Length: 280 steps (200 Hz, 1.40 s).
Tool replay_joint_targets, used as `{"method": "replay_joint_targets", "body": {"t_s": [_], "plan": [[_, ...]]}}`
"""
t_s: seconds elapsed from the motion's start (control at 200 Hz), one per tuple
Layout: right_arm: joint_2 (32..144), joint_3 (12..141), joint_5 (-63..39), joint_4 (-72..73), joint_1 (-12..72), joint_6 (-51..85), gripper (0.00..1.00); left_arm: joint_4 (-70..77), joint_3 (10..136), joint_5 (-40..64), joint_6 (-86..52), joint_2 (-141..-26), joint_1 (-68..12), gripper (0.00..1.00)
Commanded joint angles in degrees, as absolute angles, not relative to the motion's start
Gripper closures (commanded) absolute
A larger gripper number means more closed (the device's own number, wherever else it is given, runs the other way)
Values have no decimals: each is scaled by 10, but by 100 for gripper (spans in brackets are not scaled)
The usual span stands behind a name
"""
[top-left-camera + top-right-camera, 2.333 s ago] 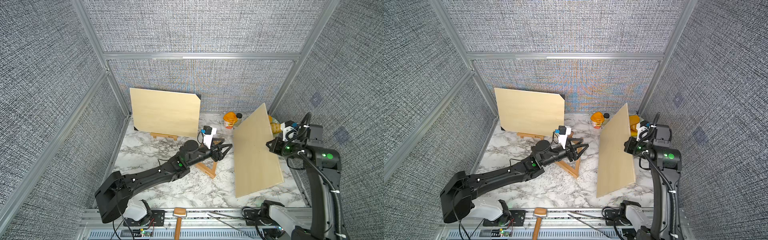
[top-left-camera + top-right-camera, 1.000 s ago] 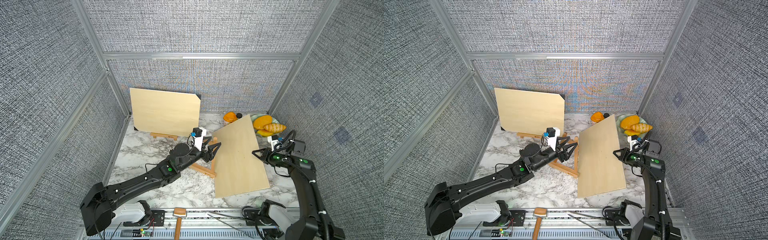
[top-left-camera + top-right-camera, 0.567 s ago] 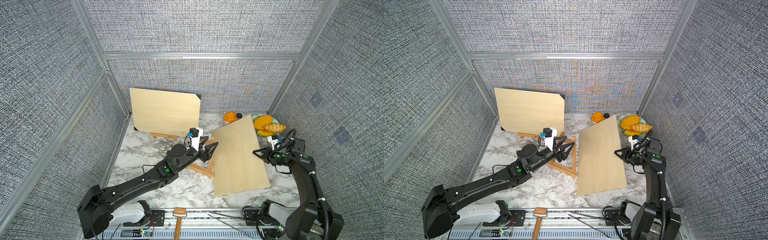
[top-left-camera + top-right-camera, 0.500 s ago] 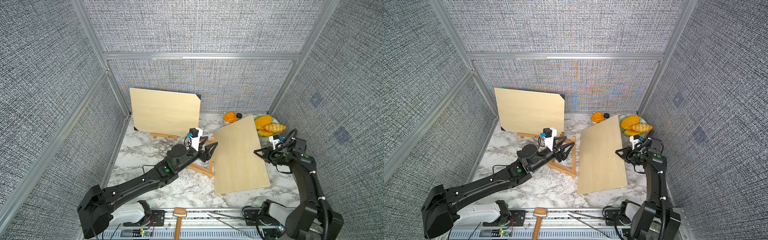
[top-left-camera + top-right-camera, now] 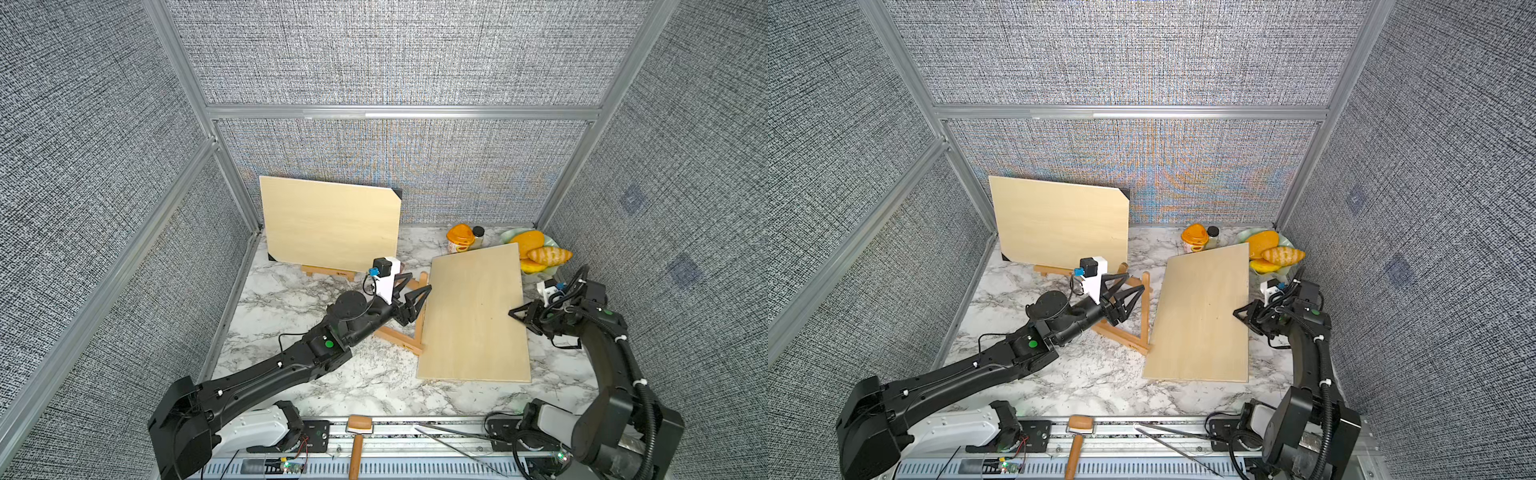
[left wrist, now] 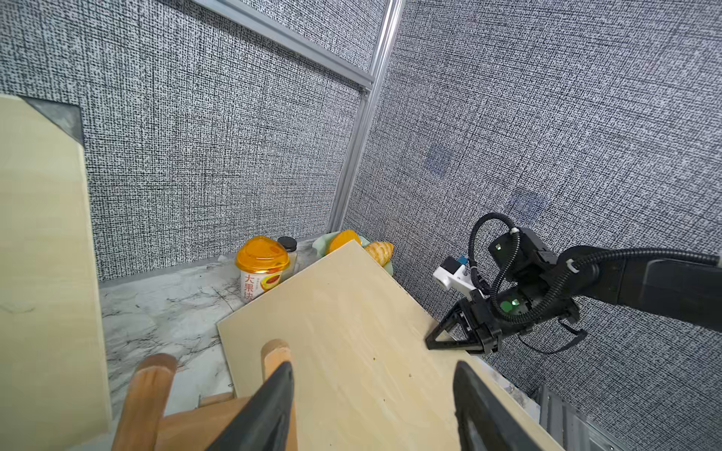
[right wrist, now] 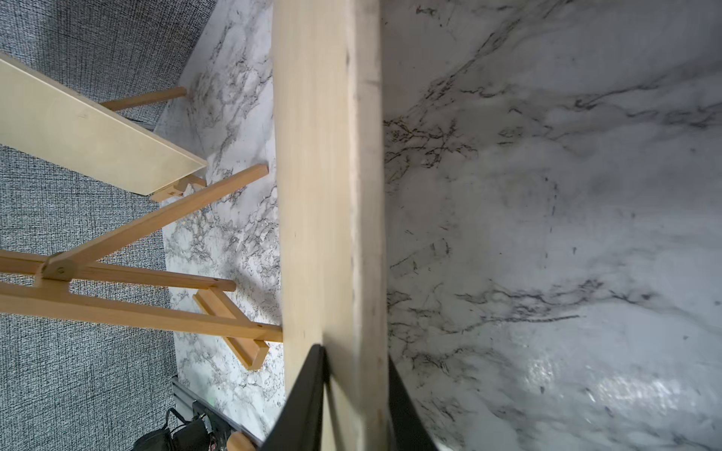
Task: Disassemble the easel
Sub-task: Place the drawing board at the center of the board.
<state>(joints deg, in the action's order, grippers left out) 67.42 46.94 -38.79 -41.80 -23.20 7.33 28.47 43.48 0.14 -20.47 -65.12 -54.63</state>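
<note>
Just below the left gripper (image 5: 417, 282), jaws spread and empty, bare easel frame (image 5: 399, 337), board (image 5: 473, 316) tilted over the marble (image 5: 291, 291) butting its foot, far edge between the jaws of the right gripper (image 5: 519, 320), pinched or freed impossible to tell: lower it, open fully, back straight off, no dragging.

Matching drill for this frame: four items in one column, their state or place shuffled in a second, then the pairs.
1 near board
2 back board
3 cup
4 left gripper

a open, over the bare easel
b orange-lidded
c upright on the back easel
d edge in the right gripper

Pairs: 1-d, 2-c, 3-b, 4-a
</note>
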Motion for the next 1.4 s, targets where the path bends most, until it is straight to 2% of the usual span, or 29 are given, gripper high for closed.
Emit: {"method": "replay_joint_targets", "body": {"t_s": [0.0, 0.17, 0.31, 0.45, 0.87, 1.396], "plan": [[682, 468, -311, -447, -233, 88, 77, 290, 429, 1, -193, -642, -544, 35], [691, 467, -316, -443, -233, 85, 78, 293, 420, 2, -193, -634, -542, 35], [698, 468, -350, -441, -233, 74, 91, 295, 416, 3, -196, -634, -541, 35], [718, 485, -389, -455, -228, 58, 100, 289, 415, 5, -195, -633, -540, 34], [750, 517, -461, -526, -200, 14, 100, 233, 415, -33, -189, -604, -518, 32], [755, 582, -460, -611, -187, -5, 100, 171, 455, -16, -175, -613, -488, 29]]}}
